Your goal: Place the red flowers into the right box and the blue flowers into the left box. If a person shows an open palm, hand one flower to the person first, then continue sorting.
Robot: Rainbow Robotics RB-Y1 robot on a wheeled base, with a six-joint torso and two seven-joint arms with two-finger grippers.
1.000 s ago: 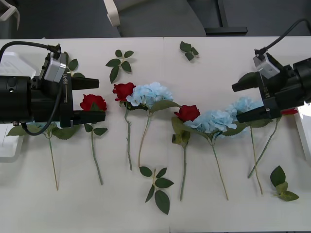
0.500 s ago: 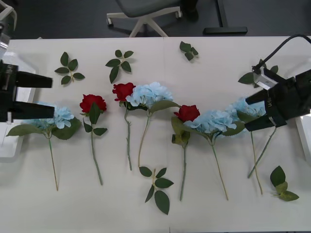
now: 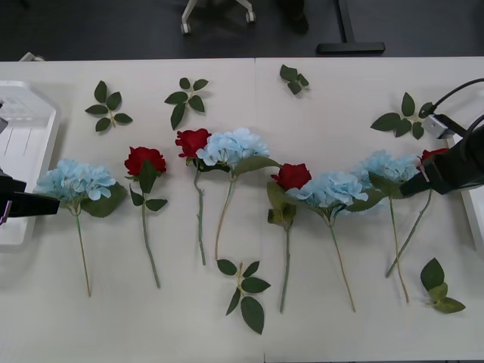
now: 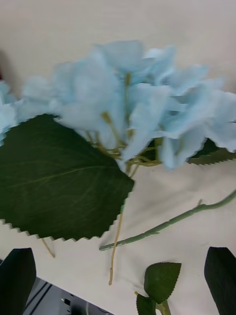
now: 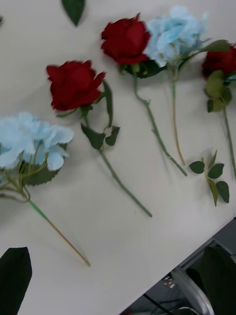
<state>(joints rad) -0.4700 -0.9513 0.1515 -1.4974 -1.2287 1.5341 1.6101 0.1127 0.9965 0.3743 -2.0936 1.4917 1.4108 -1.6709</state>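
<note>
- Worktop [image 3: 249, 333]: white, matte, spanning the full width of the front view; a thin vertical seam runs down its middle.
- Floor [image 3: 113, 30]: dark grey, seen beyond the worktop's far edge.
- Office chair base [image 3: 215, 9]: white legs with castors, standing on the floor behind the worktop.
- Dark post and flat foot [image 3: 349, 38]: on the floor, to the chair's right.
- Light: even, soft shadows.

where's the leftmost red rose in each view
front: leftmost rose, left of centre, just right of the leftmost blue flower.
left wrist: the rose lying next to that same blue flower.
right wrist: this camera looks at the rightmost blue flower instead.
shared landmark: the leftmost blue flower, beside the rose in front and left wrist views.
</note>
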